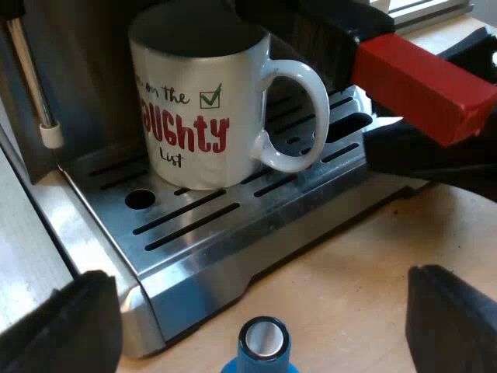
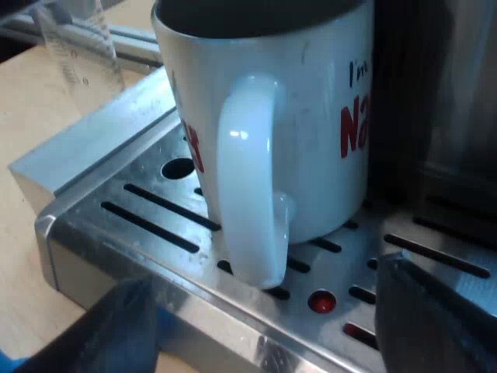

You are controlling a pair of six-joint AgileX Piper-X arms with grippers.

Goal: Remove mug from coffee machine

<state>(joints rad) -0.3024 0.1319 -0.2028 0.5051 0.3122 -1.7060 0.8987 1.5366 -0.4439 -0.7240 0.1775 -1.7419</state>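
Note:
A white mug (image 1: 194, 109) with red and black lettering stands upright on the slotted metal drip tray (image 1: 202, 233) of the espresso machine. Its handle (image 1: 299, 116) points toward the red part of my right arm above it. My left gripper (image 1: 256, 287) is open, hanging before the tray's front edge, short of the mug. In the right wrist view the mug (image 2: 311, 116) is close and its handle (image 2: 248, 179) faces me. My right gripper (image 2: 264, 311) is open, its fingers (image 2: 124, 326) spread to either side of the handle, not touching it.
A blue tamper (image 1: 264, 346) stands on the wooden table just before the tray, between my left fingers. The steam wand (image 1: 35, 85) hangs at the machine's side. A measuring glass (image 2: 78, 54) stands on the table beyond the tray's corner.

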